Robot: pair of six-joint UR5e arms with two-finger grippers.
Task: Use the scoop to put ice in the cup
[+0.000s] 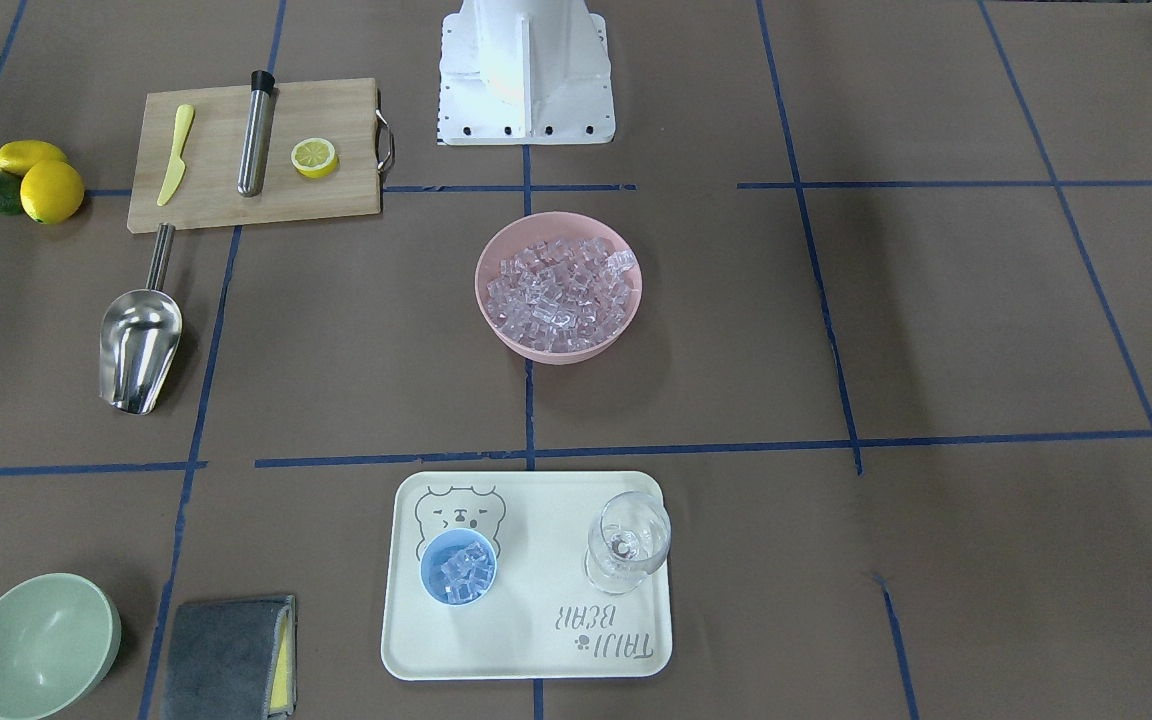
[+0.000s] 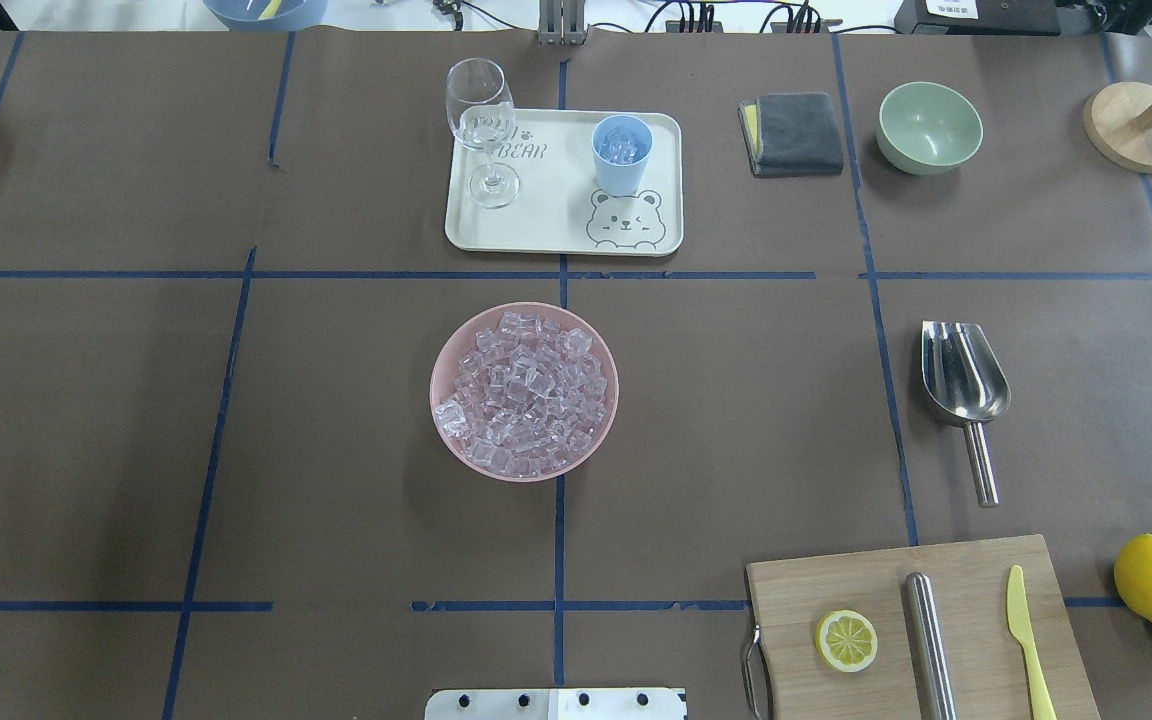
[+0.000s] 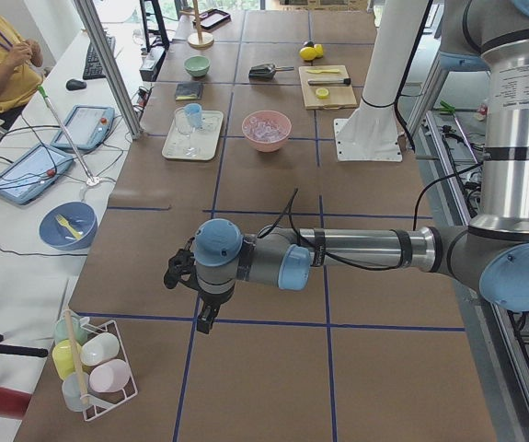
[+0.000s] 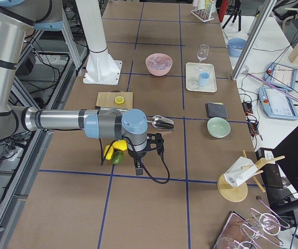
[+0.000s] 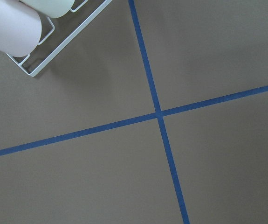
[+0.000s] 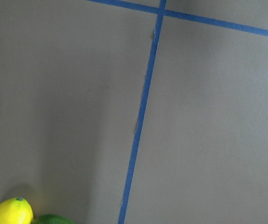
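The steel scoop point(image 1: 141, 345) point(image 2: 964, 385) lies alone on the brown table, trough empty, with no gripper touching it. Clear ice point(image 1: 561, 290) point(image 2: 524, 390) fills a pink bowl point(image 2: 436, 375) at the table's middle. The light-blue cup point(image 1: 458, 567) point(image 2: 622, 155) stands on the cream tray point(image 1: 536, 640) and holds several ice pieces. My left gripper point(image 3: 174, 273) hangs over bare table far from these, and it is open. My right gripper point(image 4: 138, 161) hovers beside the lemons point(image 4: 109, 151), a short way from the scoop point(image 4: 162, 122); it is open.
A wine glass point(image 1: 628, 540) shares the tray. A cutting board point(image 1: 236, 190) carries a lemon half, a yellow knife and a steel tube. Lemons point(image 1: 44, 185), a green bowl point(image 1: 36, 645) and a grey cloth point(image 1: 228, 655) sit on my right side. A wire rack with cups point(image 3: 94, 368) stands near the left gripper.
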